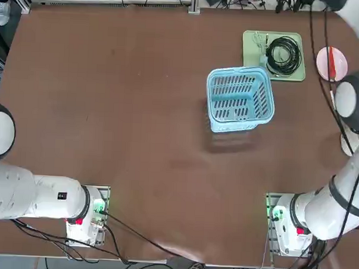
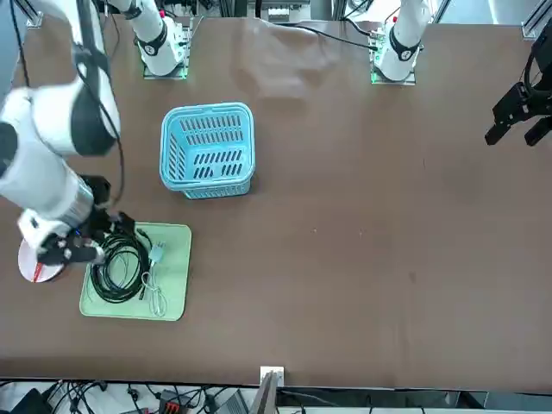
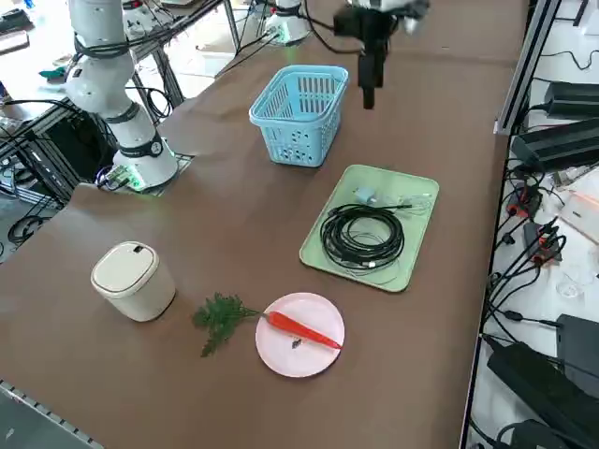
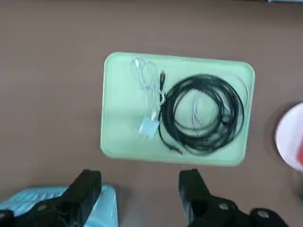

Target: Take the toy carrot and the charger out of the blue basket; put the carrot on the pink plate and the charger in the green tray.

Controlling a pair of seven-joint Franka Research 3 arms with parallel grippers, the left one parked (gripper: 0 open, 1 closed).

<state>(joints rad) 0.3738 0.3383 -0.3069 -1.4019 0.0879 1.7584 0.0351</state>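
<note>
A brown table is seen from above, and its surface is shared by all the objects. The light-blue slatted basket is set upright near its middle, closer to the arm bases than the pale-green tray. The tray is laid flat, with its rounded corners visible. Above the table, the right gripper is held raised near the basket and the tray, its two fingers spread wide apart and nothing gripped between them. A white lidded canister is stood upright on the table, near the pink plate. The plate is placed just beside the tray, at its right in the top view. A coiled black cable is contained in the tray. The toy carrot is laid on the plate; its red-orange root is stretched across the surface, while its feathery green leaves are extended past the rim over the table. The small whitish charger is also rested in the tray, beside the black coil, and its thin pale cord is looped on the tray, pointed away from the basket.
</note>
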